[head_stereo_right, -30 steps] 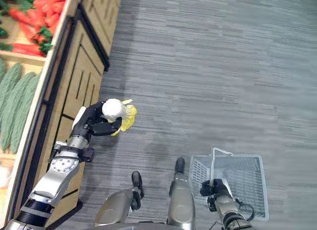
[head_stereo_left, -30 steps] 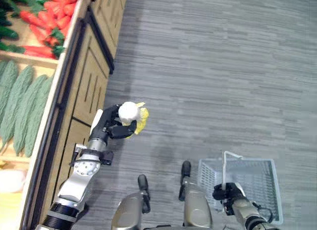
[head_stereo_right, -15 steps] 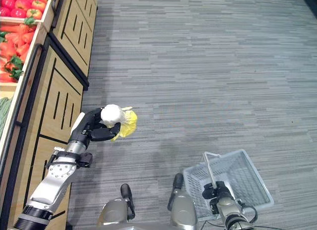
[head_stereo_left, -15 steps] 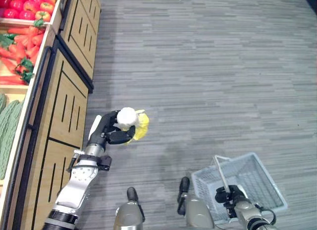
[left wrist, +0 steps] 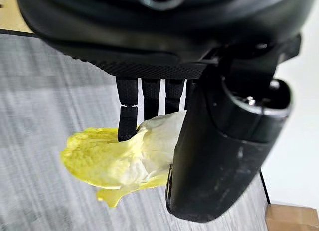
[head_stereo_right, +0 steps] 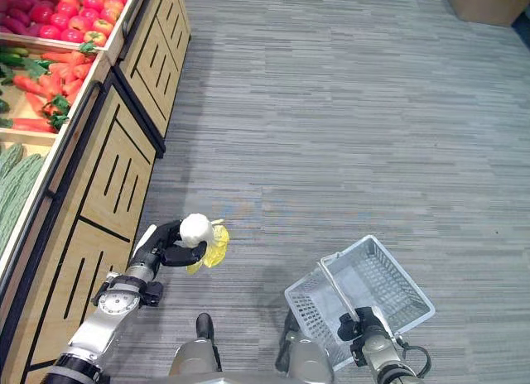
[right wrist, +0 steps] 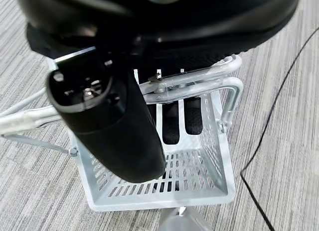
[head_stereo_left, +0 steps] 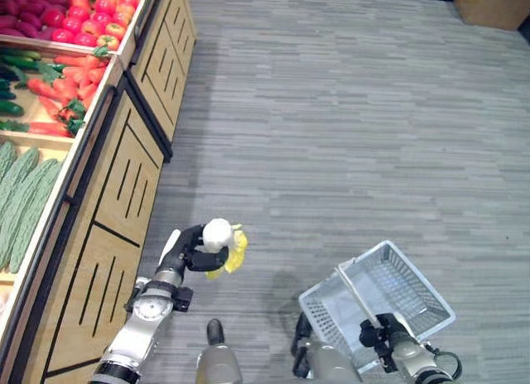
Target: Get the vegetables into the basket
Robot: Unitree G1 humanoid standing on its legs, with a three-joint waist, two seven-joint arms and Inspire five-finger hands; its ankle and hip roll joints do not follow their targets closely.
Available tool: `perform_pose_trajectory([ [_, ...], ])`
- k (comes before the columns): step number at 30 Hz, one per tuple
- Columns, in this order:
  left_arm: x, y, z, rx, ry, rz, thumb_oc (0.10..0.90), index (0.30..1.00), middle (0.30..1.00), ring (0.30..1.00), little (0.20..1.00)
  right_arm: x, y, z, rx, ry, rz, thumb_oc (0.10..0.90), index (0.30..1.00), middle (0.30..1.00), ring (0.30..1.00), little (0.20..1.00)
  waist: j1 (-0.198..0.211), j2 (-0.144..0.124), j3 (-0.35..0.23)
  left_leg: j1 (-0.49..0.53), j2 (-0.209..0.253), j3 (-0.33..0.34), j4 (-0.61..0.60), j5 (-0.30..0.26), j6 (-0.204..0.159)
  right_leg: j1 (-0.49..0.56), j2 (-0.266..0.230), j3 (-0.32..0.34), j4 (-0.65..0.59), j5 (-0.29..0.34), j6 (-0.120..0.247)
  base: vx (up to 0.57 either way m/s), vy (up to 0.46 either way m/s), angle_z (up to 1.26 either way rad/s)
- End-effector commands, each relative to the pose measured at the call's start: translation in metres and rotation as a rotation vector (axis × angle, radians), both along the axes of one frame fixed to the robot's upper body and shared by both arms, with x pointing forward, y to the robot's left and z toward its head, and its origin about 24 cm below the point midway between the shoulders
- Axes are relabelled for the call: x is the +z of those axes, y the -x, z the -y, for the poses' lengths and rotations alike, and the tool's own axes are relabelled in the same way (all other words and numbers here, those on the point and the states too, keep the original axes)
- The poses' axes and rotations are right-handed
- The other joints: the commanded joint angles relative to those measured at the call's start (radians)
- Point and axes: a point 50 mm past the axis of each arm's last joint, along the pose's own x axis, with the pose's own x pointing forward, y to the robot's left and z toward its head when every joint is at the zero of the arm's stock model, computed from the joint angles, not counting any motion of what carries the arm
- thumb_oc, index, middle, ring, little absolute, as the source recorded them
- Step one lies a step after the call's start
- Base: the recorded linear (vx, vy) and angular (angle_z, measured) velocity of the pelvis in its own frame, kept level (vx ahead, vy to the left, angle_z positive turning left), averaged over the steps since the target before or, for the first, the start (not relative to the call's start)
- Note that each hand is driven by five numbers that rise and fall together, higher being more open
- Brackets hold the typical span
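- The step in hand looks like the carry: a vegetable is already picked and has yet to reach the basket [head_stereo_left: 377,295].
- The left hand [head_stereo_left: 192,250] has its fingers and thumb curled round a cabbage [left wrist: 119,159], a small head with a white base and yellow leaves; the leaves stick out past the fingers toward the basket side.
- The cabbage hangs over the grey floor [head_stereo_left: 348,127], just off the front of the wooden stand [head_stereo_left: 99,227], and well apart from the basket.
- The right hand [head_stereo_left: 383,333] is clenched round the basket's handle [right wrist: 194,84]; the light grey plastic basket hangs from it, tilted, on the robot's right, and what shows of its inside is bare.
- On the stand sit carrots [head_stereo_left: 62,82], tomatoes [head_stereo_left: 83,3] and bumpy green gourds [head_stereo_left: 25,194], untouched for now.
- The next move probably calls for swinging the left arm across to the right until the cabbage is above the basket's mouth, then opening the fingers; bringing the basket inward with the right arm would shorten that reach.
- The tilt of the basket may matter: a drop near the low rim could roll out.
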Motion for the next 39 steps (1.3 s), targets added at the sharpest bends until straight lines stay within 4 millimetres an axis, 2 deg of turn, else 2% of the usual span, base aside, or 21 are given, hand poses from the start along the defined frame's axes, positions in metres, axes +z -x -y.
perform_pose_trajectory([
  [1, 0.053, -0.022, 0.005, -0.086, -0.026, 0.261, 0.4, 0.3, 0.3, 0.3, 0.3, 0.015, -0.027, 0.004, 0.035, 0.036, 0.103, 0.4, 0.3, 0.3, 0.3, 0.3, -0.008, -0.043, 0.008, -0.061, -0.09, -0.071, 0.02, -0.059, -0.014, 0.038, -0.086, 0.047, 0.024, -0.059, 0.088, 0.02, 0.075, 0.06],
  [6, 0.049, -0.02, 0.01, -0.13, -0.049, 0.243, 0.4, 0.3, 0.3, 0.3, 0.3, 0.013, -0.027, 0.001, 0.041, 0.038, 0.089, 0.4, 0.3, 0.3, 0.3, 0.3, -0.013, -0.037, -0.023, -0.034, -0.109, -0.045, -0.024, -0.061, 0.004, 0.03, -0.107, 0.066, 0.009, -0.036, 0.103, 0.03, 0.107, -0.16],
  [10, 0.047, -0.018, 0.008, -0.134, -0.062, 0.23, 0.4, 0.3, 0.3, 0.3, 0.3, 0.012, -0.027, -0.002, 0.048, 0.033, 0.085, 0.4, 0.3, 0.3, 0.3, 0.3, -0.011, -0.047, -0.027, -0.023, -0.125, -0.028, -0.02, -0.079, 0.017, 0.035, -0.128, 0.079, 0.009, -0.025, 0.115, 0.03, 0.082, -0.11],
  [14, 0.039, -0.015, 0.004, -0.133, -0.093, 0.189, 0.4, 0.3, 0.3, 0.3, 0.3, 0.016, -0.037, -0.006, 0.07, 0.041, 0.109, 0.4, 0.3, 0.3, 0.3, 0.3, -0.005, -0.062, -0.031, 0.0, -0.141, -0.008, -0.04, -0.089, 0.029, 0.029, -0.146, 0.097, 0.006, -0.001, 0.133, 0.03, 0.1, -0.2],
  [17, 0.032, -0.014, 0.003, -0.137, -0.118, 0.155, 0.4, 0.3, 0.3, 0.3, 0.3, 0.021, -0.046, -0.009, 0.094, 0.048, 0.129, 0.4, 0.3, 0.3, 0.3, 0.3, -0.002, -0.068, -0.038, 0.012, -0.145, -0.002, -0.058, -0.086, 0.033, 0.026, -0.152, 0.1, 0.005, 0.005, 0.139, 0.02, 0.04, -0.06],
  [22, 0.024, -0.016, -0.003, -0.143, -0.254, 0.113, 0.4, 0.3, 0.3, 0.3, 0.3, 0.037, -0.073, -0.011, 0.122, 0.07, 0.209, 0.4, 0.3, 0.3, 0.3, 0.3, 0.004, -0.069, -0.055, 0.033, -0.148, -0.001, -0.069, -0.09, 0.034, 0.038, -0.157, 0.099, -0.002, 0.008, 0.144, 0.01, 0.013, -0.01],
  [27, 0.026, -0.021, -0.002, -0.173, -0.35, 0.119, 0.4, 0.3, 0.3, 0.3, 0.3, 0.052, -0.094, -0.014, 0.145, 0.086, 0.273, 0.4, 0.3, 0.3, 0.3, 0.3, 0.003, -0.064, -0.066, 0.05, -0.144, 0.003, -0.076, -0.091, 0.032, 0.049, -0.154, 0.099, -0.009, 0.007, 0.144, 0.0, 0.0, 0.0],
  [28, 0.028, -0.025, 0.0, -0.195, -0.413, 0.127, 0.4, 0.3, 0.3, 0.3, 0.3, 0.062, -0.106, -0.018, 0.166, 0.093, 0.32, 0.4, 0.3, 0.3, 0.3, 0.3, 0.0, -0.059, -0.074, 0.056, -0.142, 0.005, -0.079, -0.091, 0.03, 0.053, -0.151, 0.1, -0.013, 0.006, 0.143, 0.0, -0.012, -0.04],
  [29, 0.029, -0.025, 0.0, -0.195, -0.413, 0.128, 0.4, 0.3, 0.3, 0.3, 0.3, 0.062, -0.107, -0.018, 0.166, 0.093, 0.321, 0.4, 0.3, 0.3, 0.3, 0.3, 0.001, -0.059, -0.073, 0.057, -0.141, 0.006, -0.08, -0.091, 0.03, 0.054, -0.15, 0.101, -0.014, 0.007, 0.142, 0.0, -0.026, -0.06],
  [33, 0.029, -0.031, 0.003, -0.24, -0.514, 0.127, 0.4, 0.3, 0.3, 0.3, 0.3, 0.076, -0.125, -0.031, 0.205, 0.084, 0.383, 0.4, 0.3, 0.3, 0.3, 0.3, -0.002, -0.051, -0.087, 0.071, -0.134, 0.011, -0.086, -0.09, 0.025, 0.064, -0.141, 0.102, -0.026, 0.007, 0.14, 0.0, -0.033, -0.04],
  [34, 0.031, -0.035, 0.005, -0.262, -0.568, 0.132, 0.4, 0.3, 0.3, 0.3, 0.3, 0.08, -0.13, -0.039, 0.233, 0.074, 0.403, 0.4, 0.3, 0.3, 0.3, 0.3, -0.004, -0.047, -0.093, 0.078, -0.13, 0.015, -0.09, -0.088, 0.022, 0.068, -0.136, 0.103, -0.032, 0.006, 0.138, 0.01, -0.049, -0.03],
  [36, 0.033, -0.038, 0.006, -0.279, -0.605, 0.142, 0.4, 0.3, 0.3, 0.3, 0.3, 0.082, -0.133, -0.044, 0.246, 0.066, 0.415, 0.4, 0.3, 0.3, 0.3, 0.3, -0.006, -0.045, -0.096, 0.082, -0.126, 0.018, -0.093, -0.087, 0.019, 0.07, -0.133, 0.103, -0.035, 0.006, 0.137, 0.01, -0.034, -0.03],
  [39, 0.036, -0.047, 0.013, -0.331, -0.684, 0.154, 0.4, 0.3, 0.3, 0.3, 0.3, 0.088, -0.141, -0.065, 0.318, 0.029, 0.449, 0.4, 0.3, 0.3, 0.3, 0.3, -0.014, -0.036, -0.11, 0.092, -0.116, 0.028, -0.099, -0.084, 0.011, 0.078, -0.121, 0.11, -0.043, 0.002, 0.132, 0.01, -0.064, -0.05],
])
